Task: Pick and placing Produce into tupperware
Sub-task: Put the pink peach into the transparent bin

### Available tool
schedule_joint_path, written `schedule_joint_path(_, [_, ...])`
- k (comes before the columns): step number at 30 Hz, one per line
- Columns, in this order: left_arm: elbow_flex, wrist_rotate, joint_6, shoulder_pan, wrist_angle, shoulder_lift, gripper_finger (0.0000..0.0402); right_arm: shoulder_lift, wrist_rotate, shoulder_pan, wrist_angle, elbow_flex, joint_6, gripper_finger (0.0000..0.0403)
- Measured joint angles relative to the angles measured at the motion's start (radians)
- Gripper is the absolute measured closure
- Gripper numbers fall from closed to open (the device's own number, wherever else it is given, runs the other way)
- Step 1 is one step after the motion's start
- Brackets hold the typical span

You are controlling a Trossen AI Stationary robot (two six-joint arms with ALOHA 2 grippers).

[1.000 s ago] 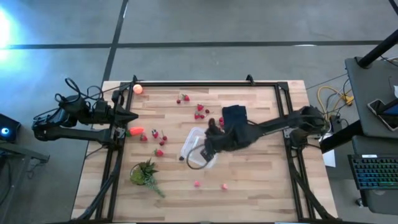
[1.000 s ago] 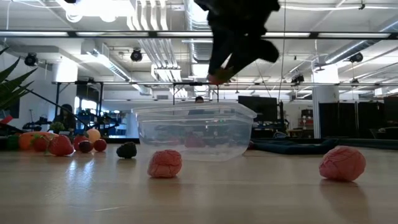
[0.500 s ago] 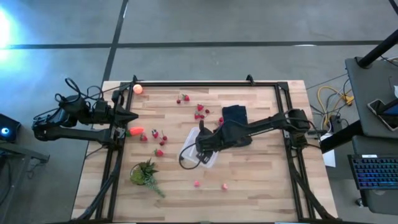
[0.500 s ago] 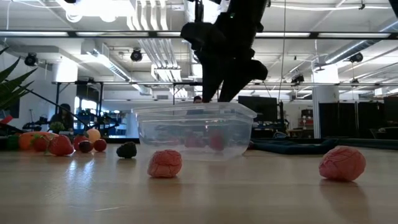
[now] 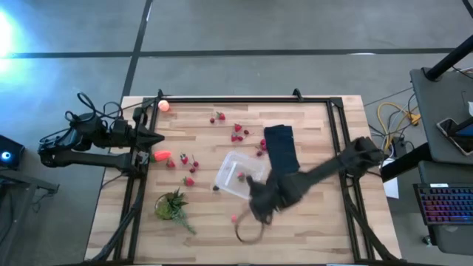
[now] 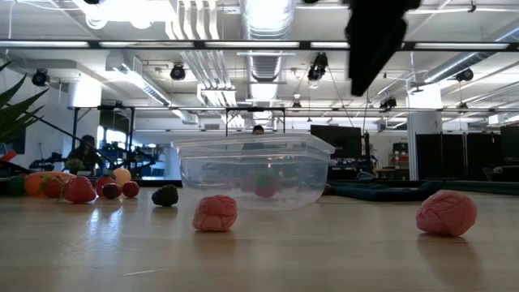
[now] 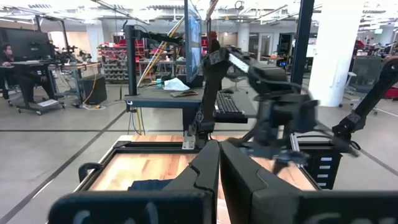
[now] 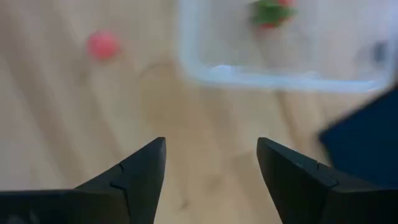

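Note:
The clear tupperware (image 5: pixel 238 176) stands mid-table with one red berry (image 5: pixel 242 176) lying inside it (image 6: pixel 265 191). Other produce is strewn over the wood: red berries (image 5: pixel 237 133), a peach ball (image 5: pixel 163 105) and an elongated orange-red piece (image 5: pixel 161 156). My right gripper (image 5: pixel 257 210) hovers open on the near side of the tupperware, above bare wood (image 8: pixel 211 158), with nothing between its fingers. A berry (image 8: pixel 102 45) lies just ahead of it. My left gripper (image 7: pixel 217 168) waits shut at the table's left edge (image 5: pixel 151 139).
A dark navy cloth (image 5: pixel 281 148) lies to the right of the tupperware. A green leafy bunch (image 5: pixel 171 205) sits near the front left. Two pinkish berries (image 6: pixel 215 212) (image 6: pixel 447 212) lie nearer the front edge. A black frame (image 5: pixel 244 100) borders the table.
My right gripper has opened above the tupperware and let go of a red berry, which now lies inside the box. The gripper has then swung away toward the table's near edge, rolling as it went. The tupperware has stayed in place.

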Motion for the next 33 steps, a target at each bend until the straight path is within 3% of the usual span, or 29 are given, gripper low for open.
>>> schedule_joint_path(8, [0.000, 0.000, 0.000, 0.000, 0.000, 0.000, 0.0401, 0.094, 0.021, 0.163, 0.028, 0.000, 0.083, 0.0163])
schedule_joint_path(25, [0.000, 0.000, 0.000, 0.000, 0.000, 0.000, 0.0401, 0.249, 0.020, 0.181, 0.136, 0.003, 0.110, 0.0157])
schedule_joint_path(33, [0.000, 0.000, 0.000, 0.000, 0.000, 0.000, 0.0401, 0.265, 0.032, 0.179, 0.128, 0.002, 0.147, 0.0184])
